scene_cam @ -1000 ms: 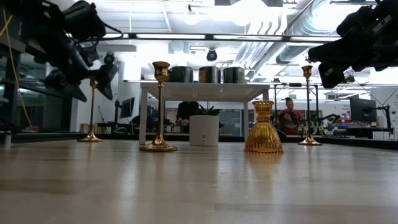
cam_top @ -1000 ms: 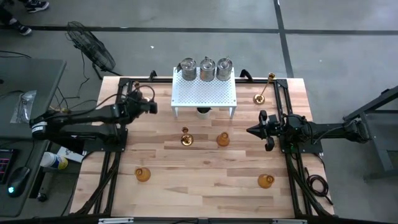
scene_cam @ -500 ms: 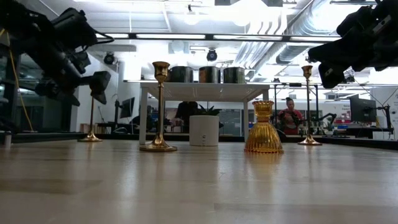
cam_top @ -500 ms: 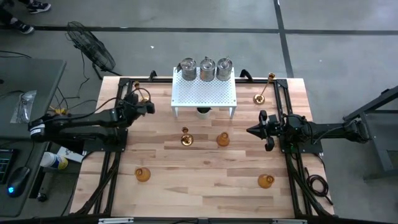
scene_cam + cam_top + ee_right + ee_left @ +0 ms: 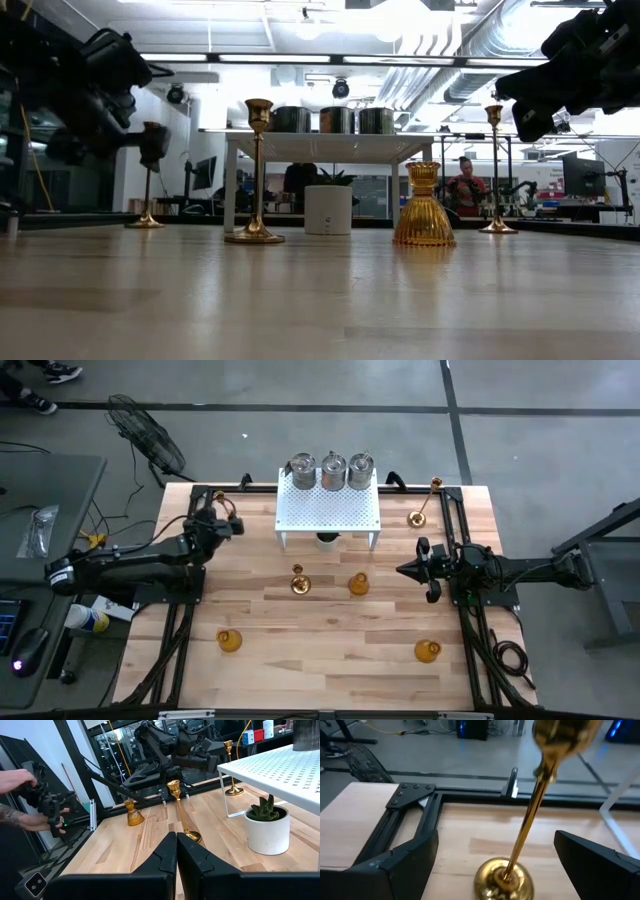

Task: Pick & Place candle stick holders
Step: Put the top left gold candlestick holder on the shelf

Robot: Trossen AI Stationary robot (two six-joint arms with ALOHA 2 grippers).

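Note:
A slim gold candle stick holder (image 5: 522,835) stands upright on its round base (image 5: 502,879) at the table's far left corner (image 5: 231,507). My left gripper (image 5: 496,845) is open, one finger on each side of the stem, and touches nothing; in the low view the gripper (image 5: 150,142) hangs in front of the stem's upper part. My right gripper (image 5: 405,570) is shut and empty at the table's right side. Standing apart are two more gold holders (image 5: 299,582) (image 5: 424,503) and three amber ones (image 5: 358,584) (image 5: 230,640) (image 5: 428,651). Three silvery jars (image 5: 333,470) sit on the white rack.
The white perforated rack (image 5: 330,510) stands at the far middle, with a small potted plant (image 5: 267,827) under it. Black frame rails (image 5: 415,825) run along the table's left and right sides. A person's hands (image 5: 27,795) hold a controller beyond the table.
My left gripper has sunk and gone toward the table's left edge, up to the far-left gold holder, tipping its nose lower; it stays open. The holder has not moved.

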